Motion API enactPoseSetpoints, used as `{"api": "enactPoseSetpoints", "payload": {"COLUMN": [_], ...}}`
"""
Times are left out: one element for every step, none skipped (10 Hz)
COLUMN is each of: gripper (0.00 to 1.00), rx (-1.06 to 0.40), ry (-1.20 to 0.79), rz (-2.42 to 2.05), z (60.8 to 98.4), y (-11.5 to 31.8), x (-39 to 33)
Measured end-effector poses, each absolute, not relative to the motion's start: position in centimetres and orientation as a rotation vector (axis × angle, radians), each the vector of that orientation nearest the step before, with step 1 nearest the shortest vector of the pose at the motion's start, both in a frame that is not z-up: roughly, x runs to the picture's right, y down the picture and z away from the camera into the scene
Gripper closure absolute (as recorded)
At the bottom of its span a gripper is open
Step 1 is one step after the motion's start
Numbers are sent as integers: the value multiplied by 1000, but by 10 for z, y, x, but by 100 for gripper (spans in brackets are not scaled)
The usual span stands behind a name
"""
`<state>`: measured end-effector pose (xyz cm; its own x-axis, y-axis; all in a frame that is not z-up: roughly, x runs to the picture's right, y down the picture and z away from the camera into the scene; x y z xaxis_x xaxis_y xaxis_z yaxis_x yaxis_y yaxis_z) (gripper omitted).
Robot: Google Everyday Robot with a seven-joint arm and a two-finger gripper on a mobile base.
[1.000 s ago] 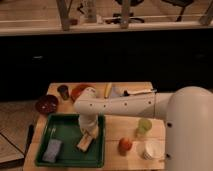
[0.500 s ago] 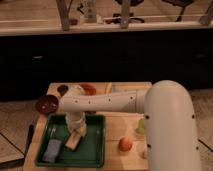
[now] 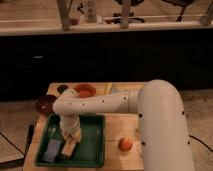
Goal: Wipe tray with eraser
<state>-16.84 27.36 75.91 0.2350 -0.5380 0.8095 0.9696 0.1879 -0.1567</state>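
The dark green tray [image 3: 95,145] lies at the front left of the wooden table. The tan eraser [image 3: 69,148] lies on the tray floor near its front left, next to a blue-grey pad [image 3: 52,150]. My gripper [image 3: 73,136] points down into the tray and sits right on the eraser's upper end. My white arm [image 3: 100,102] reaches in from the right across the tray's back rim.
A dark red bowl [image 3: 45,104] stands left of the tray's back corner, an orange bowl [image 3: 85,90] and a small dark cup [image 3: 62,89] behind it. An orange-red fruit [image 3: 125,144] lies right of the tray. The wooden table [image 3: 117,127] ends close on the left and front.
My gripper and the eraser have moved left and toward the front across the tray, ending beside the blue-grey pad. The arm has swung further over the table, covering the right side.
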Motion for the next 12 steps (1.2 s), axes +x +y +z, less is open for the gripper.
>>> {"api": "enactPoseSetpoints", "payload": {"gripper": [100, 100, 100, 100, 100, 100, 100, 100, 100, 100, 100, 100], "rx": [-777, -781, -770, -767, -752, -741, -729, -723, -716, -712, -710, -709], "ry": [-691, -681, -674, -653, -631, -614, -600, -591, -591, -599, -610, -636], "rz": [-1186, -1175, -1155, -1135, -1112, -1095, -1081, -1078, -1084, -1100, -1119, -1161], "z": [755, 750, 748, 746, 748, 753, 761, 766, 770, 772, 773, 774], "y": [277, 278, 276, 272, 263, 253, 241, 232, 228, 226, 227, 231], "x": [-156, -134, -120, -104, -93, -89, -88, -89, -96, -107, -118, -138]}}
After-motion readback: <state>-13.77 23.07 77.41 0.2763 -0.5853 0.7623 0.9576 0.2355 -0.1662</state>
